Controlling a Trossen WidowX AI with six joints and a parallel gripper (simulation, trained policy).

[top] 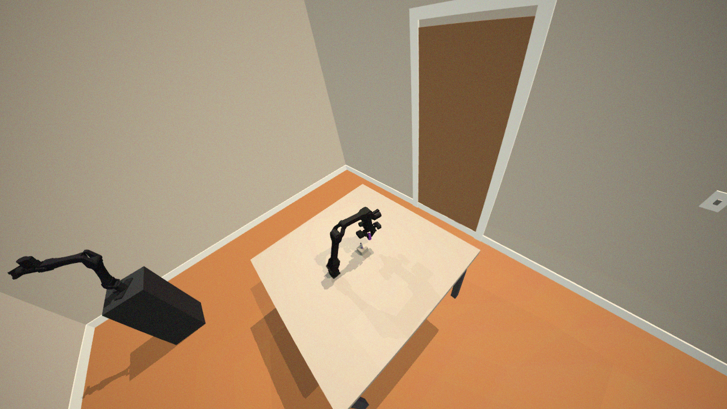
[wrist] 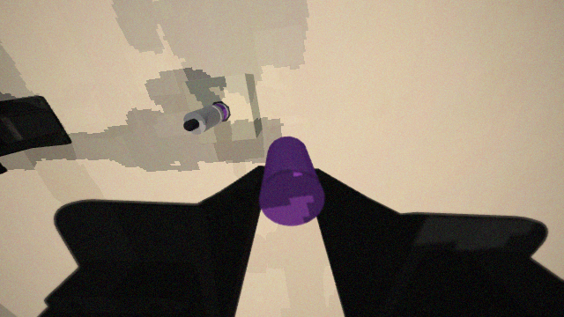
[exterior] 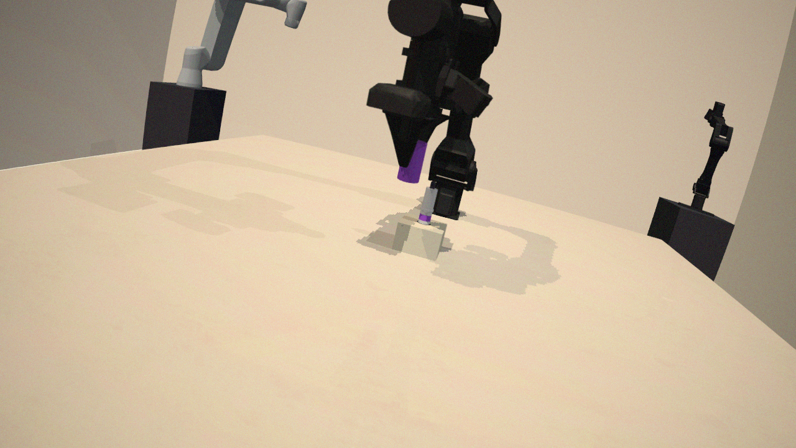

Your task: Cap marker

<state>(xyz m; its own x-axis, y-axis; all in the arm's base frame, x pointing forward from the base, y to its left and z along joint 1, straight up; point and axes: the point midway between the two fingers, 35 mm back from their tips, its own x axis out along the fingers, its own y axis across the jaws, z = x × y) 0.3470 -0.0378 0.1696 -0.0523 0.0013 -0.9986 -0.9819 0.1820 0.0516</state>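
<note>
The gripper [top: 369, 234] [exterior: 413, 157] [wrist: 287, 173] is partly closed, its 2 fingers pinching the cap [top: 369, 236] [exterior: 411, 167] [wrist: 291, 189] above and beside the marker [top: 361, 245] [exterior: 427, 203] [wrist: 204, 118], probably for lowering it on. The wrist view shows both fingers gripping; the exterior view shows the marker standing in its block [top: 363, 252] [exterior: 421, 239] [wrist: 240, 99].

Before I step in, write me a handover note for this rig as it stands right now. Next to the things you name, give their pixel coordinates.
Jaws [top: 369, 234] [exterior: 413, 161]: shut on the purple cap [top: 369, 236] [exterior: 410, 172] [wrist: 287, 156], held up off the table [top: 305, 264] [exterior: 334, 334] [wrist: 441, 110].
Marker [top: 361, 245] [exterior: 428, 201] [wrist: 207, 118]: standing in the holder block [top: 364, 251] [exterior: 418, 239] [wrist: 240, 85], tip bare.
Done: cap gripped and lifted.
Left: line the cap up over the marker, lower it, press until it clicks, let go, move the arm away.
Watch: the cap looks off to one side of the marker, so it probably needs shifting across before lowering.
</note>
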